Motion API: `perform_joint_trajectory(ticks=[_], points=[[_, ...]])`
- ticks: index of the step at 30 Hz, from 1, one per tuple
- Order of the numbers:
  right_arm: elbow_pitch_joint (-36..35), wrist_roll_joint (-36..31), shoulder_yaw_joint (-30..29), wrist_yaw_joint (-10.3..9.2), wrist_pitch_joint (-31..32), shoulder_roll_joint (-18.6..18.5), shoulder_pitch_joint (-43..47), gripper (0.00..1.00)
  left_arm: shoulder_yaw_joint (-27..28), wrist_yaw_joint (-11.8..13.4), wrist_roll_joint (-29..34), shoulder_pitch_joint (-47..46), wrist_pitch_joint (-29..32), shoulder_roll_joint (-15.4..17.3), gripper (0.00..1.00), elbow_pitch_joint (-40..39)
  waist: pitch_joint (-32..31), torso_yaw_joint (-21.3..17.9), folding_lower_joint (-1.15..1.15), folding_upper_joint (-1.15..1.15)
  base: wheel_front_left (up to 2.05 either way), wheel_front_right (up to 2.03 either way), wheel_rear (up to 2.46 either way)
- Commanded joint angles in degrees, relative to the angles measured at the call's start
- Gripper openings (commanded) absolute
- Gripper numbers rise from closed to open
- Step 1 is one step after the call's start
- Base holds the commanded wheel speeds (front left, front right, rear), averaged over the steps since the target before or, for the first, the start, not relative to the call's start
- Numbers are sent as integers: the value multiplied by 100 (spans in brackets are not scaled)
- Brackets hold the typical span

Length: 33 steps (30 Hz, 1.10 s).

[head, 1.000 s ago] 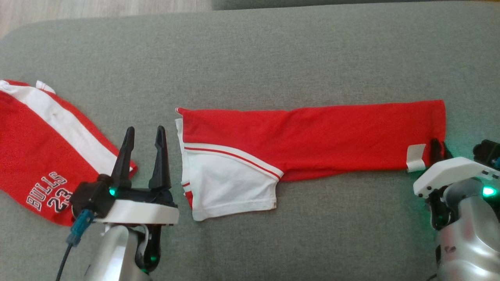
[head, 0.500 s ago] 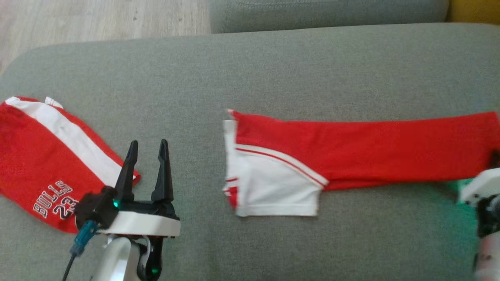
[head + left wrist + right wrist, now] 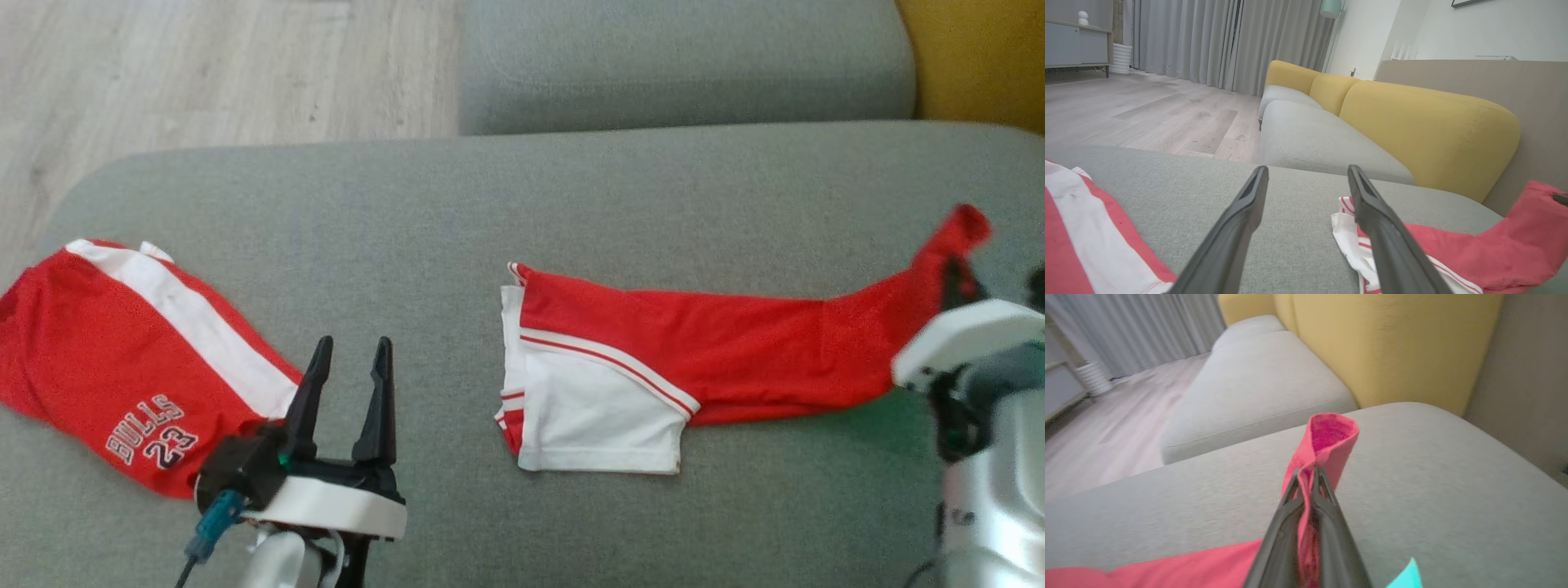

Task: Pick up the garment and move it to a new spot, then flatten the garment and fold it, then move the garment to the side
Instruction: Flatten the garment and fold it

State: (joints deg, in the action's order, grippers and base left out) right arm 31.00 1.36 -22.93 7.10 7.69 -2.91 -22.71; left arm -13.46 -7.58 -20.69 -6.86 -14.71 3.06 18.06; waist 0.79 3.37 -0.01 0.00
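A long red garment [image 3: 735, 359] with a white panel at its left end lies folded lengthwise on the grey sofa seat [image 3: 490, 204]. Its right end is raised off the cushion, and my right gripper [image 3: 951, 278] is shut on that end. In the right wrist view the dark fingertips [image 3: 1308, 473] pinch the red cloth [image 3: 1331, 437], which sticks up above them. My left gripper [image 3: 347, 355] hovers open over bare cushion, left of the garment's white end, holding nothing. In the left wrist view its fingers [image 3: 1308, 171] stand apart, with the garment [image 3: 1494, 249] to their right.
A second red garment [image 3: 98, 351] with a white stripe and "BULLS 23" lettering lies at the seat's left end, close to my left gripper. Behind are another grey cushion [image 3: 678, 57], a yellow backrest [image 3: 971, 57] and wooden floor [image 3: 204, 73].
My right gripper has closed on the garment's right end and lifted it off the cushion. The head camera has shifted, so the whole scene sits lower. My left gripper stays open.
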Motion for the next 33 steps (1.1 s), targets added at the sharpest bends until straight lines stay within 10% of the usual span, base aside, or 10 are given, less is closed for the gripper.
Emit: perform_joint_trajectory(ticks=[1,16,33], points=[[-319,443,649,39,127,-2,-86,0,106,9,-30,-209,-29,7,100,-164,-161,119,1,0,0,0,0],[-796,2811,3969,39,261,2,295,0,-152,169,-40,-425,-29,-15,100,-74,-258,754,1,0,0,0,0],[1128,3808,5152,39,-753,2,-397,0,-6,227,-77,-392,-29,-17,100,-132,83,1661,1,0,0,0,0]])
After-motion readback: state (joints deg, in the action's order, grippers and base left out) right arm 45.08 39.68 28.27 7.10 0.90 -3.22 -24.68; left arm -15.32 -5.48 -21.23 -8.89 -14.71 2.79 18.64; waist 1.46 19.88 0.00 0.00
